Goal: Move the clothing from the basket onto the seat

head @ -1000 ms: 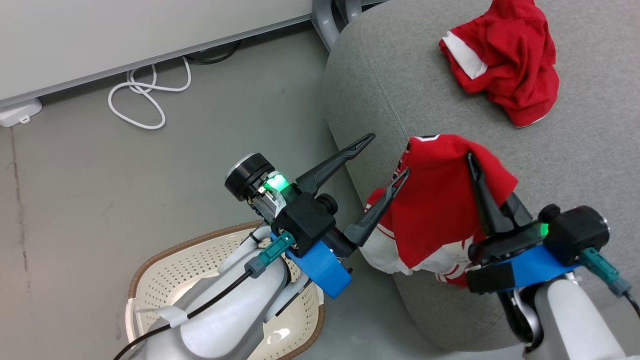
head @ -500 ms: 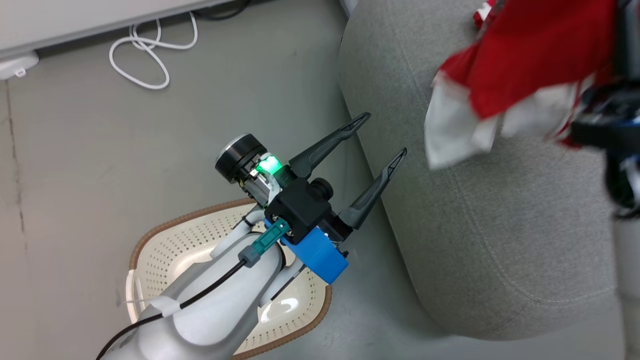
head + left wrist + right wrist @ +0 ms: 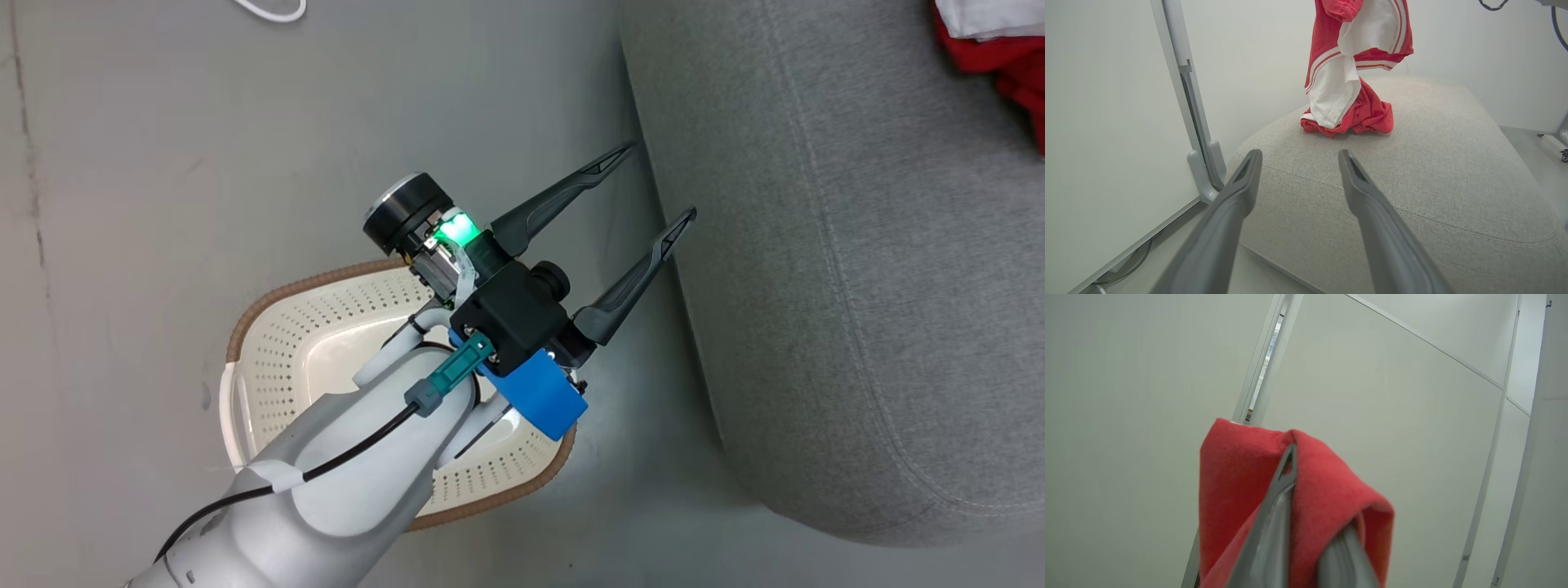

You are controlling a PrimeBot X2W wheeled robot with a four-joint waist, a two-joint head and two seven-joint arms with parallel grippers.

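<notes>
Left pincer [image 3: 657, 184]: jaws spread wide and empty, hanging over the floor [image 3: 204, 147] with the tips pointing at the seat's near edge. Its pose has shifted a little over the last second.
Basket [image 3: 269, 298]: cream, with a brown rim, on the floor at lower left and partly behind the left arm. The part that shows holds no cloth.
Seat [image 3: 857, 286]: large grey cushion on the right.
Clothing [image 3: 996, 49]: one red garment lies in a heap [image 3: 1367, 118] on the seat. A second, red with white panels [image 3: 1355, 53], hangs above it, its lower end reaching down to the heap.
Right pincer [image 3: 1306, 539]: closed tight on a fold of the hanging red garment.
Change: a second ago this garment hung low at the seat's near edge. It has since been lifted and carried further over the cushion.
Meaning: both garments look clear of the basket, so probably only the release remains.
</notes>
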